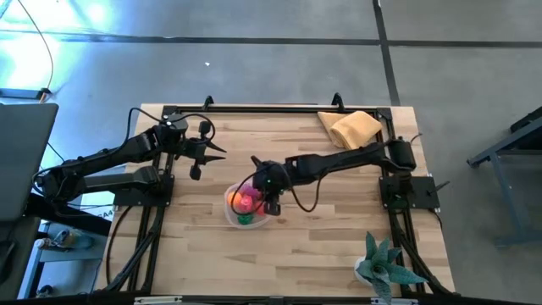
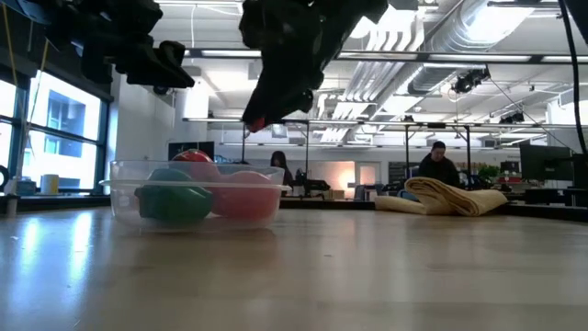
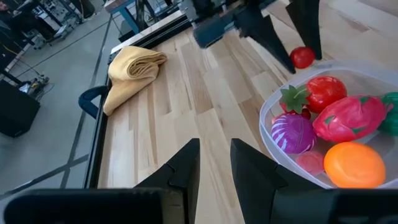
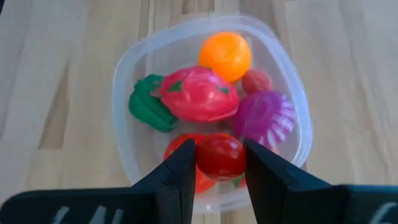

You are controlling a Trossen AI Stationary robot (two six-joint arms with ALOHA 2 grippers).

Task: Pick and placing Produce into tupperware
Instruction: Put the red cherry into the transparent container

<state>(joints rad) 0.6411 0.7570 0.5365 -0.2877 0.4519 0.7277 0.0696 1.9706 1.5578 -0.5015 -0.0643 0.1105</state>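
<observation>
While gripped, red produce above tupperware.

Grey concrete floor, bright windows at one side, exposed ceiling ducts, distant desks.

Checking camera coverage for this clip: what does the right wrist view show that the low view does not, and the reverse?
Only the right wrist view: the right gripper with its jaws shut on a small red piece above the tupperware, and the orange fruit and purple piece inside. Only the low view: the tan cloth and people in the room behind. Both: the tupperware holding a green piece and pink piece.
</observation>
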